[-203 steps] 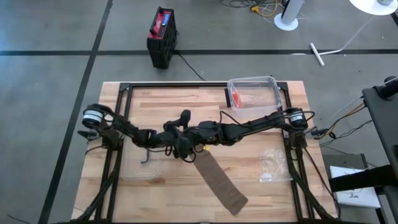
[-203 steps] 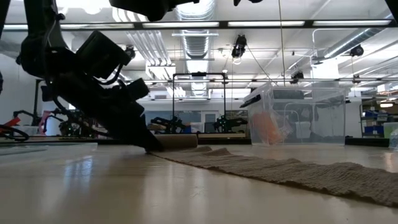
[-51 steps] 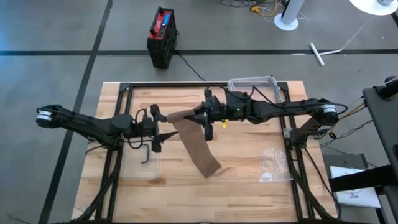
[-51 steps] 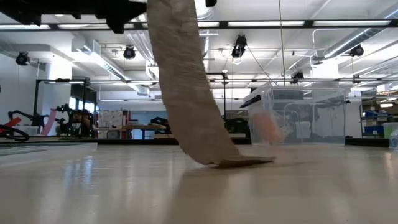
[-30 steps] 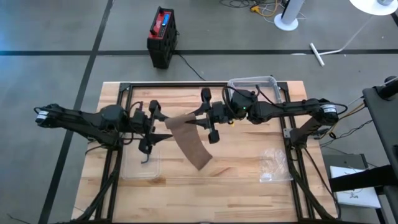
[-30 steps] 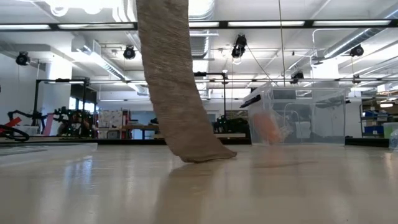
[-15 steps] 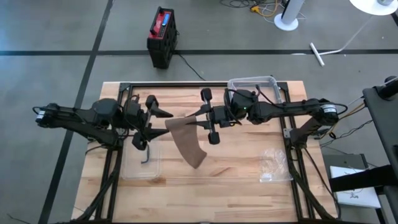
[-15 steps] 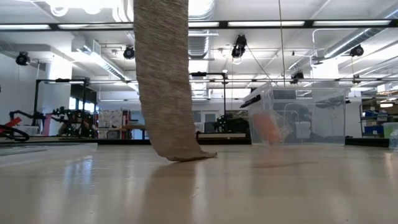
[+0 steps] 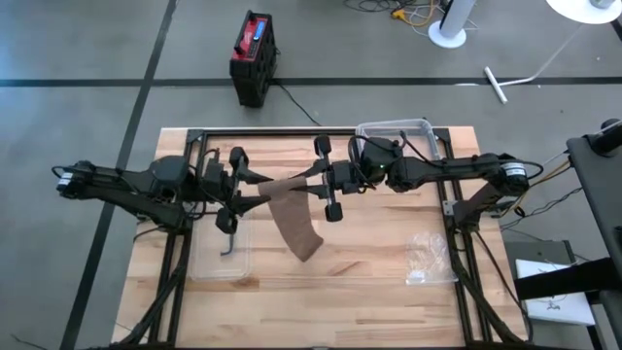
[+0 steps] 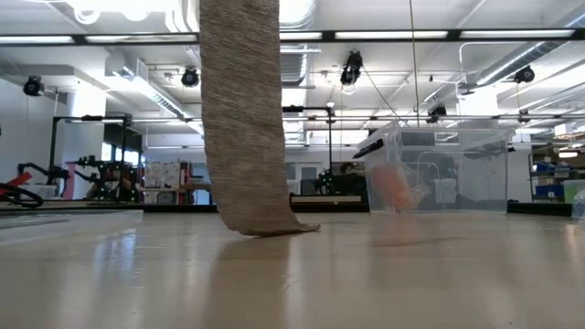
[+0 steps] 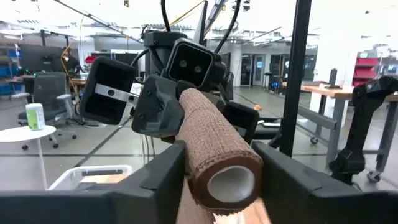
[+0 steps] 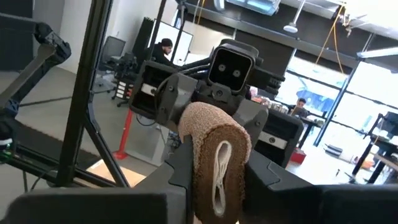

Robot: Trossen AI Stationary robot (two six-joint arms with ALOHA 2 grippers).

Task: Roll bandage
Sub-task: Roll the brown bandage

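The bandage (image 9: pixel 292 216) is soft and floppy. Both the left gripper (image 9: pixel 255 191) and right gripper (image 9: pixel 313 185) pinch its rolled ends above the desk (image 9: pixel 389 262).

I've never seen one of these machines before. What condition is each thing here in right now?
bandage roll: partly wound, held in the air between both grippers.
bandage tail: hanging loose, its end resting on the table.
left gripper: around one end of the roll.
right gripper: shut on the other end.
clear bin: open, something orange inside.
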